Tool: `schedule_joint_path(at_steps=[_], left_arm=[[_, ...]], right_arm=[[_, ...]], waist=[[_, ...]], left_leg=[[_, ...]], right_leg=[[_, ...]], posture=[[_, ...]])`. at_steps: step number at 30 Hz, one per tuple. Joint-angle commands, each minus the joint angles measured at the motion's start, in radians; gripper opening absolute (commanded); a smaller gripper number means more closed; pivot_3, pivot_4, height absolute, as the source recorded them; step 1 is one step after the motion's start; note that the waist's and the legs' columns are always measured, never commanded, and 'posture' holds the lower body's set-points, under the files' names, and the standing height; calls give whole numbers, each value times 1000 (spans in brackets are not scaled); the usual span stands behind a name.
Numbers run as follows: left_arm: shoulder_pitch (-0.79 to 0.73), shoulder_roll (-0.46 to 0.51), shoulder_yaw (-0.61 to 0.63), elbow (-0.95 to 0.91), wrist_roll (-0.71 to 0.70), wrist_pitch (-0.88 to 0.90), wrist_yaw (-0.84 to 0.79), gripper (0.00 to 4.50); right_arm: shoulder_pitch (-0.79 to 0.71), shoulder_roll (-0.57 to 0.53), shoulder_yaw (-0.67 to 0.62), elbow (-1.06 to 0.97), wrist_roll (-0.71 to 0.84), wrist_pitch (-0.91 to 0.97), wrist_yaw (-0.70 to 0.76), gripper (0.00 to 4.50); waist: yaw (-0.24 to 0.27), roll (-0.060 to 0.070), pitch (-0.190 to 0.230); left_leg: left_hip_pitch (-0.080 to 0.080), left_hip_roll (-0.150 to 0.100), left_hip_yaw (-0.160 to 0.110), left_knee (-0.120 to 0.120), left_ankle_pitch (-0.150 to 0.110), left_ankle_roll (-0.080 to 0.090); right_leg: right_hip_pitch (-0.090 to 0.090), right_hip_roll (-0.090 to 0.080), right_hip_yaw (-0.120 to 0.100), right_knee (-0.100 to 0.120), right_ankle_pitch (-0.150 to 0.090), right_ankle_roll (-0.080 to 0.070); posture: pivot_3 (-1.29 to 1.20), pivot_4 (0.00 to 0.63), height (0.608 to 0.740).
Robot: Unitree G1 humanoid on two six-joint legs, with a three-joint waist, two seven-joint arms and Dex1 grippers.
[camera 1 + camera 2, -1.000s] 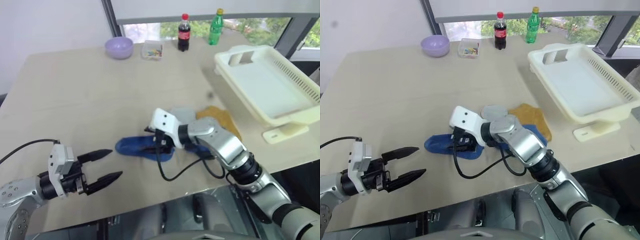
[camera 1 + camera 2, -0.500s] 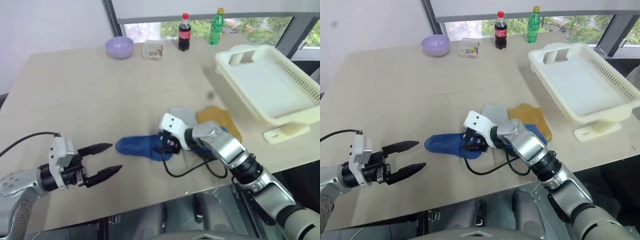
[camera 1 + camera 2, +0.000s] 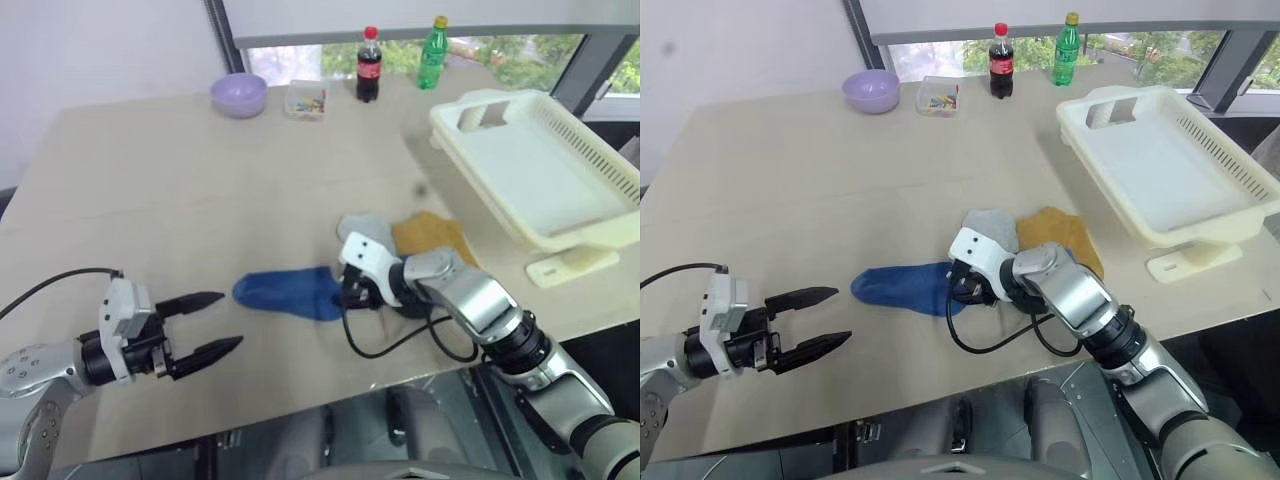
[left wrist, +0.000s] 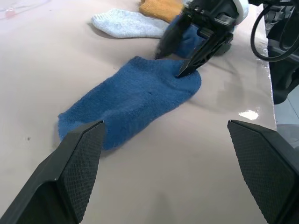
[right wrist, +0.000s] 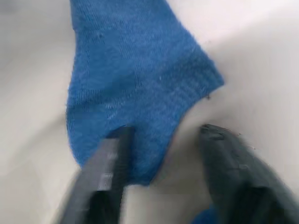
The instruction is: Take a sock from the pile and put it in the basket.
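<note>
Blue knit fabric is lying stretched flat on the counter (image 3: 150, 180) — this royal blue sock (image 3: 285, 292) is the one I am working, drawn out to my left of the pile (image 3: 405, 240), where the pale grey and mustard socks are resting. My right hand (image 4: 180, 58) is now sitting at the sock's cuff end, nearest the pile. A second ago it was poised over the middle of the sock with its fingers wider; since then it has come down and slid toward the pile end, and the fingers are narrowing. In the right wrist view one finger is pressing on the blue fabric while the other is bearing on the counter just beside the edge, so the fingers are partly apart and straddling the cuff — not yet clamped on it. I am judging this as the closing phase of the pick, with the grip unconfirmed.

My left hand (image 3: 205, 325) is hovering near the counter's front edge, fingers fully apart, holding nothing, unchanged in position.

Cream basket (image 3: 600, 170) is standing well apart on my right, with no sock inside; the transfer is not yet begun.
</note>
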Motion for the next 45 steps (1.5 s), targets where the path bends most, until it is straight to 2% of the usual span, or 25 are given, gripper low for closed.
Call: schedule_joint_path(at_steps=[1, 2, 3, 8, 15, 20, 25, 28, 32, 38, 42, 45], left_arm=[[-10, 4, 9, -5, -3, -8, -6, 4500], [-12, 4, 11, -6, -4, -8, -4, 4500], [-11, 5, 13, -5, -1, -8, -3, 4500], [11, 15, 24, 14, 34, -34, -17, 4500], [45, 1, 85, 19, 18, -42, -11, 4500], [71, -4, 134, 13, 9, -41, -12, 4500], [116, -20, 152, -15, 11, -42, -10, 4500], [111, -27, 154, -24, -12, -26, 1, 4500], [87, -22, 149, -41, -46, 4, 12, 4500], [39, 1, 118, -30, -46, 20, -1, 4500], [-5, 12, 87, -27, -48, 30, -16, 4500], [-51, 14, 41, -22, -46, 37, -22, 4500]], right_arm=[[-5, -24, 53, -14, 4, -41, 42, 629], [-14, -39, 77, -6, -11, -71, 58, 100], [-23, -55, 102, 2, -28, -108, 75, 41], [-65, -65, 151, 62, -74, -293, 138, 41], [-111, -13, 221, 193, -169, -580, 208, 41], [-127, 54, 211, 234, -189, -591, 225, 41], [-127, 71, 203, 157, -160, -438, 282, 41], [-114, 68, 185, 126, -162, -401, 272, 941], [-93, 25, 90, 6, -116, -270, 257, 2882], [-76, -165, -60, -233, -69, -100, 241, 2882], [-22, -324, -121, -318, -92, -63, 202, 2882], [52, -376, -167, -352, -70, -31, 172, 2882]], waist=[[0, 0, 0], [0, 0, 0], [0, 0, 0], [-2, 0, 0], [-4, 0, 0], [-2, 0, 0], [-1, 0, 0], [3, 0, 0], [4, 0, 0], [6, 0, 0], [8, 0, 0], [8, 0, 0]], left_leg=[[0, 0, 0, 0, 0, 0], [0, 0, 0, 0, 0, 0], [0, 0, 0, 0, 0, 0], [1, 0, 1, 0, 0, 0], [1, 3, 1, 0, 0, 0], [1, 7, 1, 0, 0, -1], [1, 7, 1, 0, -1, -2], [1, 7, 0, 0, -1, -2], [0, 7, 0, 0, -1, -2], [-1, 6, 1, 0, -1, -3], [-1, 6, 2, 0, -2, -4], [-1, 6, 4, 0, -2, -4]], right_leg=[[0, 0, 0, 0, 0, 0], [0, 0, 0, 0, 0, 0], [0, 0, 0, 0, 0, 0], [0, 1, 0, 0, 0, 0], [0, 3, 0, 1, 0, 0], [0, 7, 0, 0, 0, 0], [-1, 7, 0, 0, 0, -1], [-1, 6, 0, 0, 0, -1], [-1, 6, 0, 0, 0, -1], [-1, 6, 0, -1, 0, -1], [-2, 6, 0, -1, 0, -1], [-2, 7, 0, -2, 0, -2]], posture=[[0, 150, 732], [0, 150, 732], [0, 150, 732], [0, 150, 732], [0, 150, 732], [0, 150, 732], [0, 150, 732], [0, 150, 732], [0, 150, 732], [0, 150, 732], [0, 150, 732], [0, 150, 732]])
